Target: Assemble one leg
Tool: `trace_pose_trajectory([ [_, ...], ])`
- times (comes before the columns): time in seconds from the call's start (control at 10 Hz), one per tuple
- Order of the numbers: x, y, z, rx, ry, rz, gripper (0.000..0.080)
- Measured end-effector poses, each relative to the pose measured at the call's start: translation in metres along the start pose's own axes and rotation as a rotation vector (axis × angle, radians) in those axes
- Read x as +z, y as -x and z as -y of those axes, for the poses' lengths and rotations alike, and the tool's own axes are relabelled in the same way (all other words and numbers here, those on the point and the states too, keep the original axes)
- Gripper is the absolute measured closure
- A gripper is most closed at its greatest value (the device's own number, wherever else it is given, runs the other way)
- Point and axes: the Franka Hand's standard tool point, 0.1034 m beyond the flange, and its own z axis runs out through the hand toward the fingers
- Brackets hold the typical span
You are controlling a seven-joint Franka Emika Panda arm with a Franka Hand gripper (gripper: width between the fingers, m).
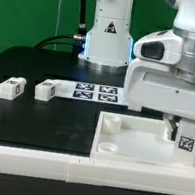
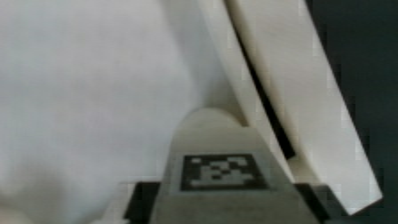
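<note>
The gripper [image 1: 187,127] stands over the white tabletop [image 1: 129,143], toward the 3 o'clock side of the exterior view, with the leg [image 1: 187,139] pinched between its fingers, tag face outward. The wrist view confirms the hold: the leg [image 2: 219,160] sits tight between the dark fingers [image 2: 146,200], its tip against the tabletop's smooth inner floor beside a raised rim. Judged progress: pick-up is done and the leg is brought to the corner region; it appears seated in a socket, with screwing under way, though the socket itself is hidden. Two spare legs [image 1: 11,89] [image 1: 45,91] lie near 9 o'clock on the matte black table [image 1: 41,123], with the marker board [image 1: 95,89] flat behind them. All parts look like hard, smooth white plastic; the legs are stubby blocks, the tabletop tray-like.
</note>
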Motion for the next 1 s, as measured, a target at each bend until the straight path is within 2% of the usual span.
trace_pose_trajectory([
  [0.4,-0.0001,0.0024,0.0022,0.508,0.000,-0.001,0.0528],
  [0.6,0.0001,0.0056,0.0053,0.668,-0.004,0.004,0.0528],
  [0.7,0.0004,0.0058,0.0052,0.665,-0.003,0.004,0.0455],
  [0.8,0.0004,0.0058,0.0052,0.643,-0.003,0.004,0.0455],
  [1.0,0.0025,0.0030,0.0013,0.566,-0.008,0.018,0.0188],
])
